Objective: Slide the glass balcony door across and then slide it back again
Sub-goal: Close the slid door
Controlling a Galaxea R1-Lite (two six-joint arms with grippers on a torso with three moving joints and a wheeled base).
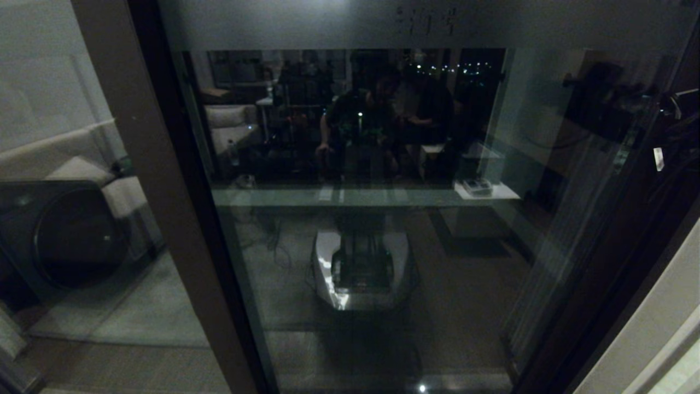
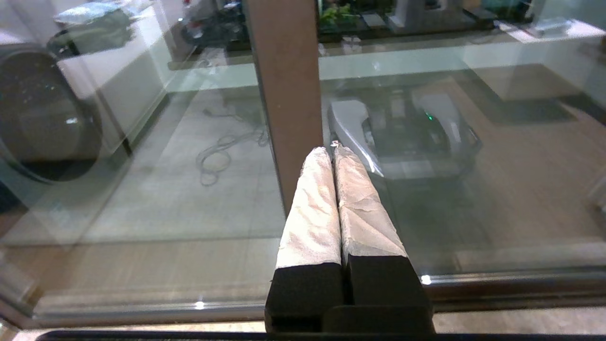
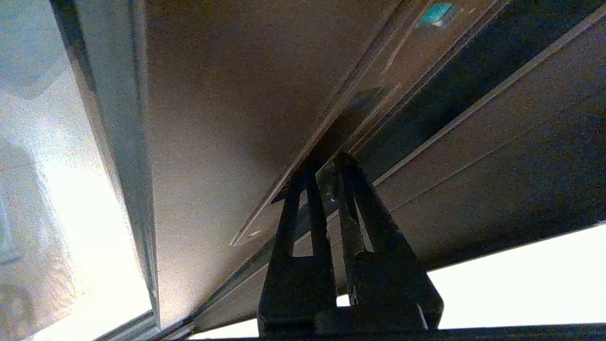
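The left pincer (image 2: pixel 333 151) hangs nearest, low before the glass, its two white-wrapped fingers (image 2: pixel 313 208) pressed flat together and clenched on nothing. Their tips point at the foot of a brown upright stile (image 2: pixel 286 94), with no contact that can be made out. The left arm does not show in the head view.

The right pincer (image 3: pixel 326 163) is raised at the right side of the doorway, its dark fingers (image 3: pixel 298 222) reaching up and forward along the brown frame members. The tips stand close together with only a narrow gap, up against a dark recessed strip (image 3: pixel 454 80) that runs along the frame; whether they grip anything there cannot be told. In the head view this arm is only a dark shape at the right edge (image 1: pixel 675 117).

The glass balcony door (image 1: pixel 361 219) stands directly ahead, filling most of the head view. It is upright, its long axis vertical, its face turned square toward the robot. Its left stile (image 1: pixel 158 208) rises at left of centre and its right stile lies in shadow beside the right pincer. A frosted strip bearing characters (image 1: pixel 426 22) crosses its top.

Beyond the glass to the left sits a front-loading washing machine (image 1: pixel 65 235) on the balcony floor (image 1: pixel 136 312). The glass reflects the robot's own base (image 1: pixel 361 268).
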